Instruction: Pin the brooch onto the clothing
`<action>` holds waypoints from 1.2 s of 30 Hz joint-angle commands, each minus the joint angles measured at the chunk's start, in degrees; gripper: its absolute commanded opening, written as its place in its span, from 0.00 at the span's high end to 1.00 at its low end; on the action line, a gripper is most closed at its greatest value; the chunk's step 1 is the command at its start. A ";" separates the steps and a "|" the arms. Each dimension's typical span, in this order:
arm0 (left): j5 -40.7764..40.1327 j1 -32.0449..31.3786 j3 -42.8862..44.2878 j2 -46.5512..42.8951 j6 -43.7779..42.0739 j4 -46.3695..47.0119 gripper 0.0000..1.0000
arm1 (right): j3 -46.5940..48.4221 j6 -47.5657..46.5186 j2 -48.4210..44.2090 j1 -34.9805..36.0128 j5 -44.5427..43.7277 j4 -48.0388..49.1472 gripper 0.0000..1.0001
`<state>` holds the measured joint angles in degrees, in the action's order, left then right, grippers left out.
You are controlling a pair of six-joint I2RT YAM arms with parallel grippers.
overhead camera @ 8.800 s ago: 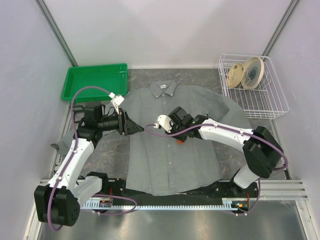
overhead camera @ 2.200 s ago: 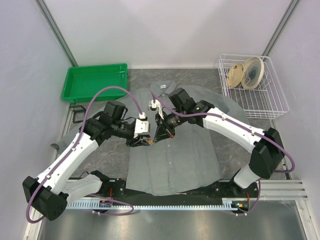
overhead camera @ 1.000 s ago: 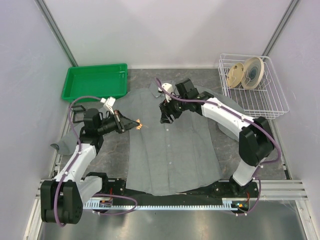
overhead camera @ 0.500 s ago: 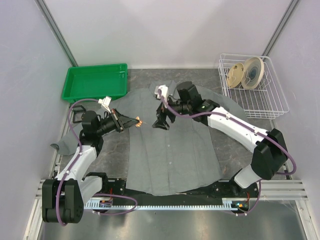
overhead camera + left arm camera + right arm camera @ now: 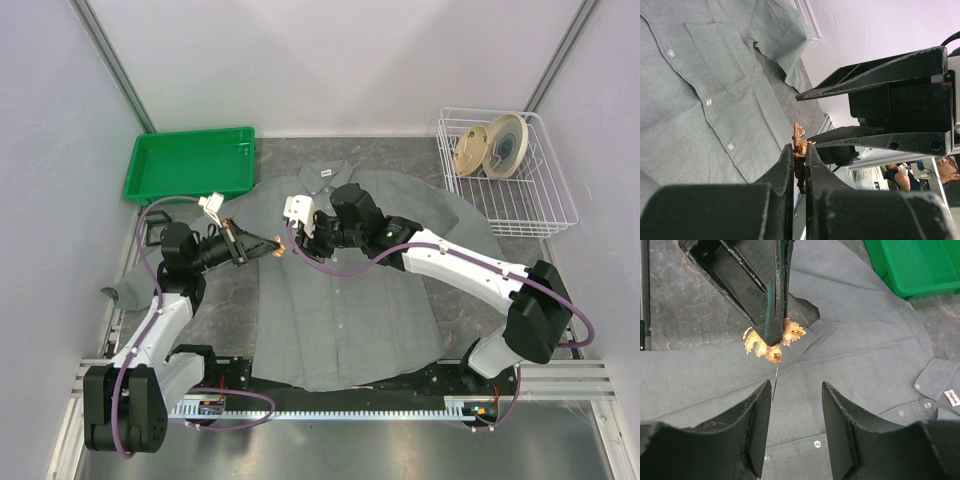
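Pinched tight by the left gripper (image 5: 262,247), the brooch (image 5: 771,342) hung just left of the right gripper (image 5: 796,390), needle aimed between its spread fingers (image 5: 840,425).

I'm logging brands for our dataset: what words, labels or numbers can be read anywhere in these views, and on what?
Nothing is legible.
White neck label on the shirt: dark print, too small and blurred to read.
No other text, number or sign shows.

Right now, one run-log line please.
left gripper: shut on brooch | right gripper: open, facing brooch | brooch: off shirt, not yet pinned
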<state>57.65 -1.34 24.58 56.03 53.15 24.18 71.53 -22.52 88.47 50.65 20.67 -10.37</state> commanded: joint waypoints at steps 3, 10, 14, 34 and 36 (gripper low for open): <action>1.86 0.03 1.70 -1.45 1.43 1.22 0.98 | 0.90 -2.26 0.39 1.46 -0.45 2.73 0.51; 1.68 0.03 1.53 -1.36 1.61 1.21 0.98 | 1.07 -4.63 0.57 2.43 -0.27 2.20 0.63; 2.29 -0.06 1.70 -1.54 1.26 1.04 0.98 | 1.16 -5.86 0.66 2.78 -1.24 2.72 0.69; 6.95 -0.59 6.36 -1.01 -11.83 -11.17 0.64 | -0.25 -9.03 -1.10 2.87 1.48 2.64 1.00; 7.04 -0.94 6.36 -1.01 -12.27 -11.26 0.62 | -0.16 -9.03 -1.10 2.87 1.83 2.37 1.00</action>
<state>62.08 -1.72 28.53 55.44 44.88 14.41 71.48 -30.70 88.95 53.39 20.32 -9.91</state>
